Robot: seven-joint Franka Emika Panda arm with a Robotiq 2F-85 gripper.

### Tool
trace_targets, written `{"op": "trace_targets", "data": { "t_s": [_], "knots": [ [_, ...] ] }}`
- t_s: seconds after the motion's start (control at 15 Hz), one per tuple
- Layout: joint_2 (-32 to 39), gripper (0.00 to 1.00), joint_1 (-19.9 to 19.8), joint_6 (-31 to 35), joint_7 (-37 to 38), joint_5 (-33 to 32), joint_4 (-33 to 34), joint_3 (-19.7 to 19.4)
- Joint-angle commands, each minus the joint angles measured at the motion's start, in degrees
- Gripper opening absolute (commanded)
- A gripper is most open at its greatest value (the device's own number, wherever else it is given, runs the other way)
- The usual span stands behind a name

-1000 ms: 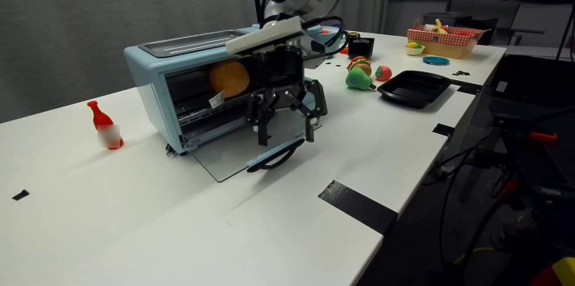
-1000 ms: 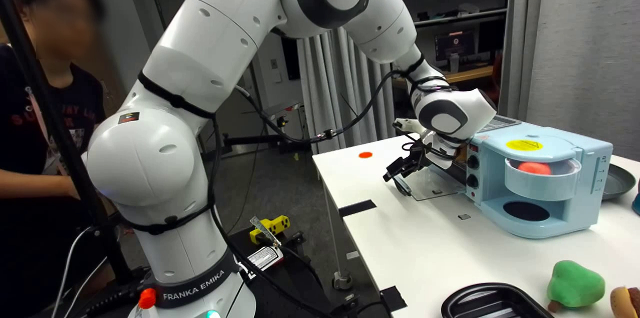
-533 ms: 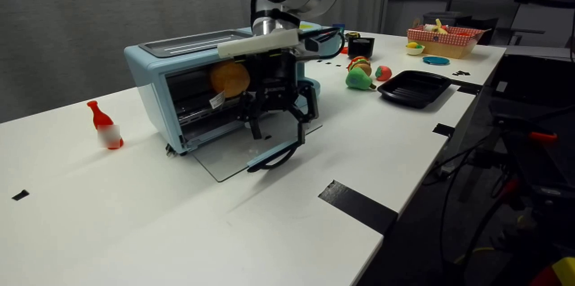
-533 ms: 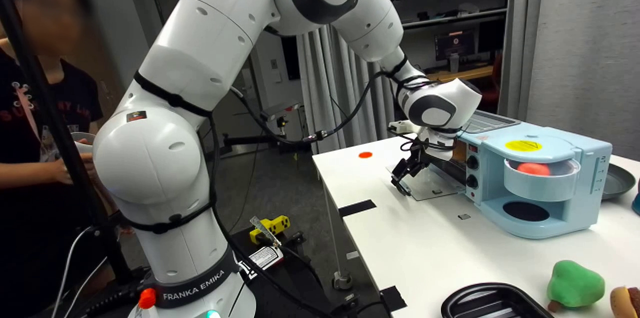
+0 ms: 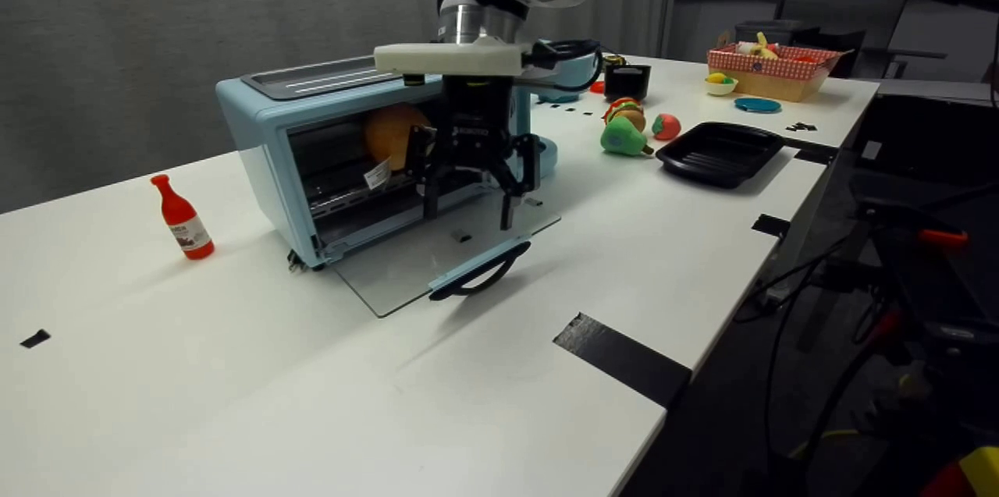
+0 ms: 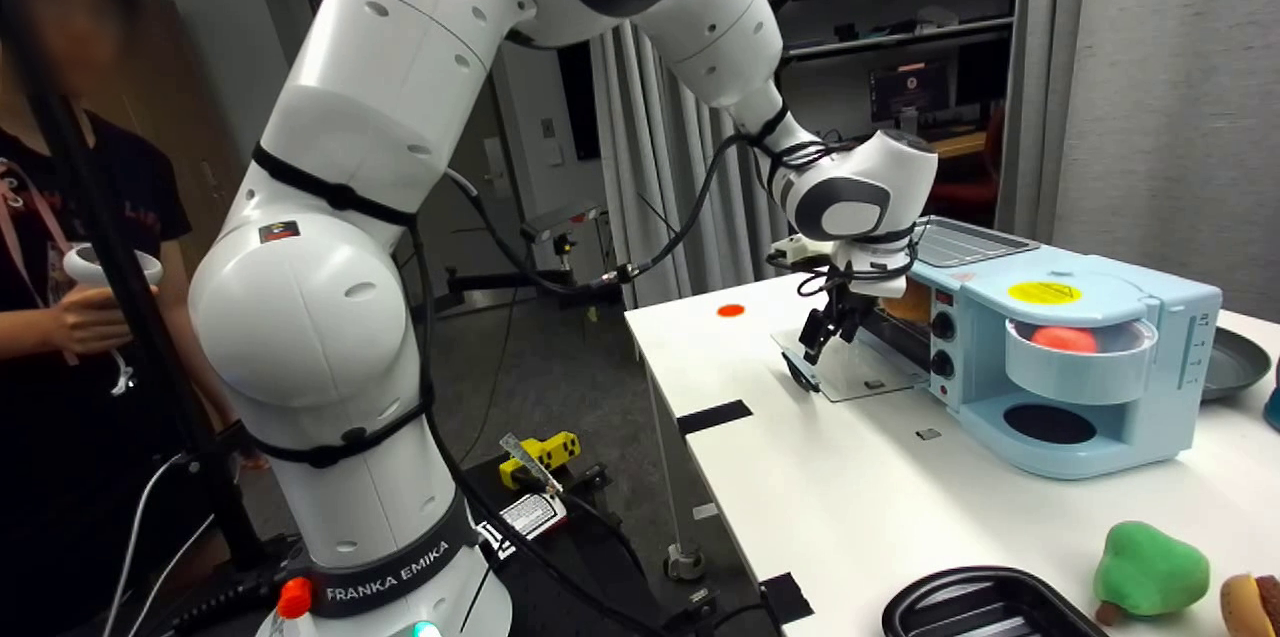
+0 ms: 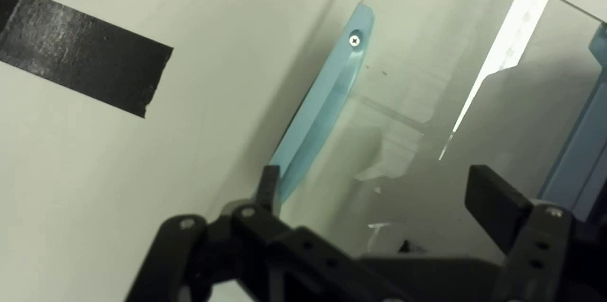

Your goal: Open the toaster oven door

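The light blue toaster oven (image 5: 261,161) stands on the table and shows in both exterior views (image 6: 1110,287). Its door (image 5: 390,275) is folded down flat in front of the opening, its glass just above the table. The light blue and black handle (image 5: 480,271) is along the door's outer edge; it also shows in the wrist view (image 7: 327,107). A round orange-brown thing (image 5: 394,134) is inside the oven. My gripper (image 5: 468,214) is open and empty above the lowered glass, pointing down. In the wrist view (image 7: 377,174) one finger overlaps the handle's near end.
A red bottle (image 5: 187,224) stands beside the oven. A green pear (image 5: 623,136), a strawberry (image 5: 666,127) and a black tray (image 5: 722,154) lie on the knob-panel side. Black tape (image 5: 624,360) marks the table near its edge. A person (image 6: 90,247) stands behind the robot base.
My gripper has risen off the handle area and shifted toward the oven, turning from tilted to nearly upright. It stays open. The door has not visibly moved.
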Motion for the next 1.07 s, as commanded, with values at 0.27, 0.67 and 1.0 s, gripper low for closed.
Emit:
{"op": "trace_targets", "data": {
  "t_s": [0.27, 0.67, 1.0],
  "knots": [
    [-8.3, 1.00, 0.8, 8.5, 0.8, -1.6, -12.0, 0.8],
    [-15.3, 1.00, 2.1, 14.8, 0.0, -2.5, -20.0, 2.0],
    [-22.3, 1.00, 3.0, 19.9, 0.0, -5.4, -27.2, 3.2]
  ]
}}
